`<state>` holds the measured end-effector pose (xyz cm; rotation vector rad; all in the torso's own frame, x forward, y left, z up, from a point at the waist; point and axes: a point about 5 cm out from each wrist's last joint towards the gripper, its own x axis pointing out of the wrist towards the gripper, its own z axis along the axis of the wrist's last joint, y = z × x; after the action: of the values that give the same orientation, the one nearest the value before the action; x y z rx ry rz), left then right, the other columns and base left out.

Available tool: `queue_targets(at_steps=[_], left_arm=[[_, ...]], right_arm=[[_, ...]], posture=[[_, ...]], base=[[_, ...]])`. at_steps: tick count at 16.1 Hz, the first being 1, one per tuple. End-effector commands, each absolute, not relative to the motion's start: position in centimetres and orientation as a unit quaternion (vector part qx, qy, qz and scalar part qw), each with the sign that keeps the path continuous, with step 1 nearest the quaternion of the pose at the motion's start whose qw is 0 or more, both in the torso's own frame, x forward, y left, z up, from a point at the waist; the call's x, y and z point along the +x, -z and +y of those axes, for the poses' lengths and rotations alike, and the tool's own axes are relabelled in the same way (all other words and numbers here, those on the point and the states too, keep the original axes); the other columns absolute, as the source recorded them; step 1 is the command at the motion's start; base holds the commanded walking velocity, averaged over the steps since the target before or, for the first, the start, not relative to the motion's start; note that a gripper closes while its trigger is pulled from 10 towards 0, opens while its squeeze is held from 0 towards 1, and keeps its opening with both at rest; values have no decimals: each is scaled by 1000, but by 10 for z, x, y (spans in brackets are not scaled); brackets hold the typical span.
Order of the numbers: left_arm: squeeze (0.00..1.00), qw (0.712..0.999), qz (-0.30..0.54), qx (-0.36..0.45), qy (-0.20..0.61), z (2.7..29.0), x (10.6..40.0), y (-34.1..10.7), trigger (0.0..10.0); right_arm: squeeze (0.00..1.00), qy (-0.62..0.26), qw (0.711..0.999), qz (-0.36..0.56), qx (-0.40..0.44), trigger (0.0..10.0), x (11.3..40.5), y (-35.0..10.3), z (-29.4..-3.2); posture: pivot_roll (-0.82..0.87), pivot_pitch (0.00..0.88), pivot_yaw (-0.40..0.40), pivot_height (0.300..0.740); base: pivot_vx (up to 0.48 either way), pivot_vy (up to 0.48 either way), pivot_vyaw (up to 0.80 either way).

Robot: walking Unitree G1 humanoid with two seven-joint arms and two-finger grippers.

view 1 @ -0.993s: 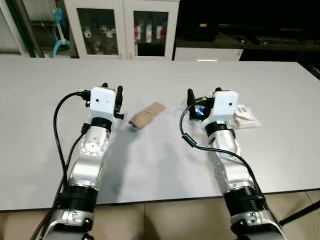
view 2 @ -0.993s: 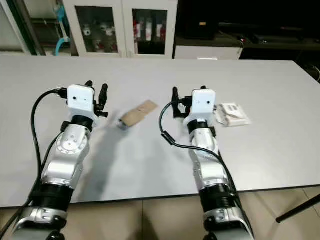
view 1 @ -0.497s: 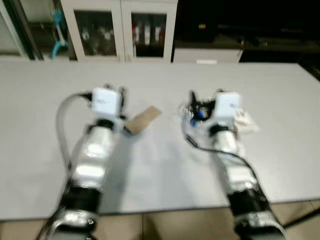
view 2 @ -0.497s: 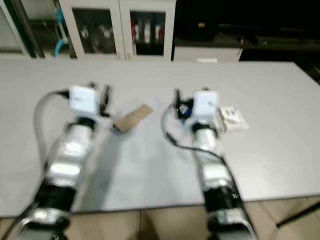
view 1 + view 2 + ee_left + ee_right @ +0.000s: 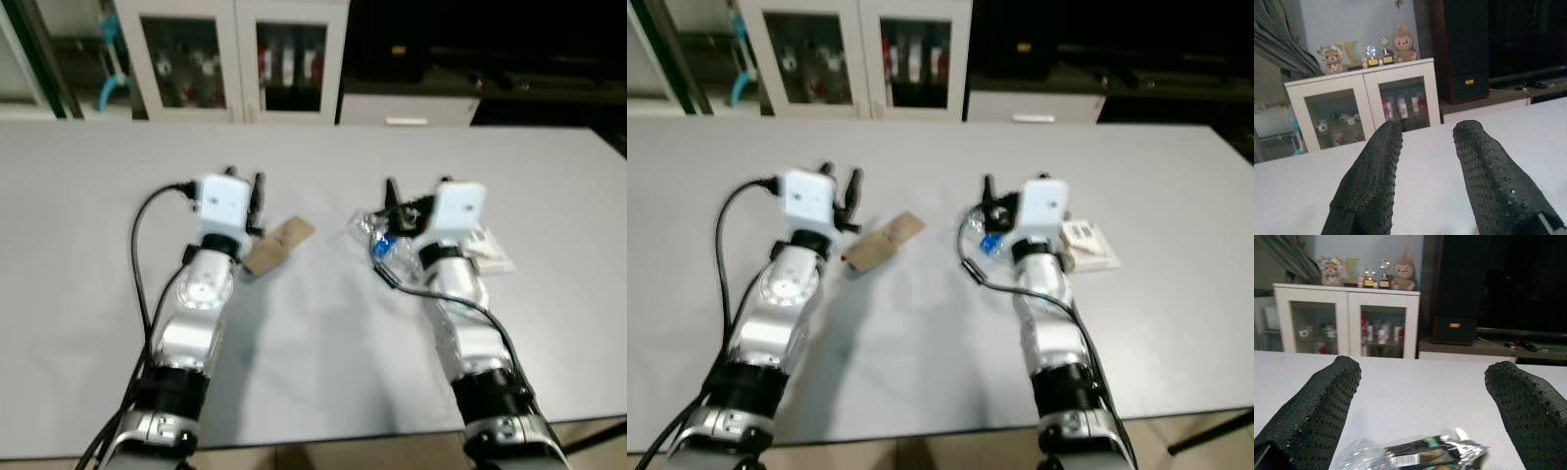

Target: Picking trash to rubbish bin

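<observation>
A flat brown cardboard piece (image 5: 279,243) lies on the grey table (image 5: 313,147), just right of my left gripper (image 5: 245,184). That gripper hovers low with its fingers (image 5: 1371,186) a little apart and nothing between them. A crumpled clear wrapper with blue print (image 5: 377,237) lies under my right gripper (image 5: 417,188). In the right wrist view the wrapper (image 5: 1422,454) sits between the widely spread fingers (image 5: 1317,406), untouched. A white packet (image 5: 488,251) lies to the right of the right wrist.
A white glass-door cabinet (image 5: 235,59) and dark furniture (image 5: 470,49) stand beyond the table's far edge. The table's near edge runs across by my elbows. Bare tabletop lies to the left, to the right and ahead of both grippers.
The camera has shifted and was blurred half a second ago. The left gripper now sits closer to the cardboard. More of the wrapper shows beside the right gripper.
</observation>
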<state>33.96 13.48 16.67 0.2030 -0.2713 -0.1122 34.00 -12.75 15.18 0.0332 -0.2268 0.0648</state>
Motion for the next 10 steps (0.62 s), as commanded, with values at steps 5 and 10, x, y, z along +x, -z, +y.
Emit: queue_targets(at_steps=[5, 10], left_arm=[[0, 984, -137, 94, 65, 138, 340, -176, 10000], [0, 994, -66, -65, 54, 147, 343, -163, 10000]], right_arm=[[0, -42, 992, -116, 22, 10000, 340, -154, -122], [0, -83, 991, -99, 24, 10000, 338, -150, -113]], posture=[[-1, 22, -57, 740], [-5, 20, -56, 740]], base=[[0, 0, 0], [0, 0, 0]])
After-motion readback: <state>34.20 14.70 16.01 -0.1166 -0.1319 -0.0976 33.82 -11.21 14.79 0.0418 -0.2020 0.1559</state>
